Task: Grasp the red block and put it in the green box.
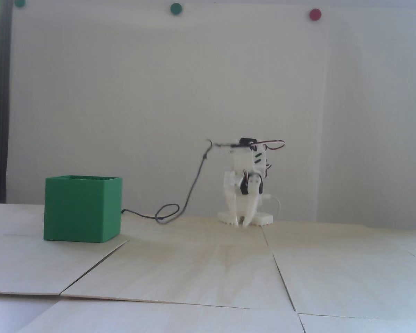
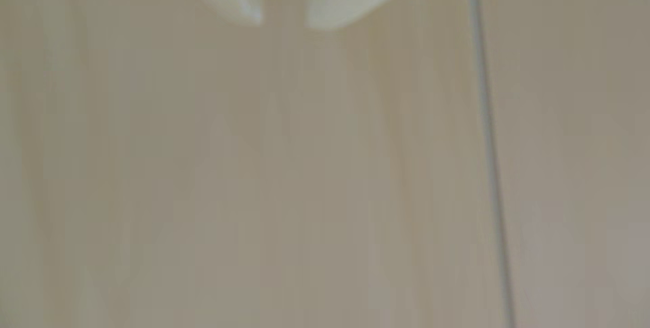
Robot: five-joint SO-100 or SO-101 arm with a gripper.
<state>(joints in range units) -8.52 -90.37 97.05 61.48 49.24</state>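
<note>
- In the fixed view, the box [image 1: 82, 209] stands on the table [image 1: 208, 270], well to the left of me.
- My gripper [image 1: 241, 222] points down at the table before my base [image 1: 263, 218].
- A cable [image 1: 180, 208] lies between box and base.

Nothing to read anywhere here: no lettering, number, brand or sign comes through in the fixed view or the wrist view. The green box [image 1: 81, 209] shows plain smooth sides with no label, and the white arm [image 1: 244, 180] carries no marking that can be made out at this blur.
</note>
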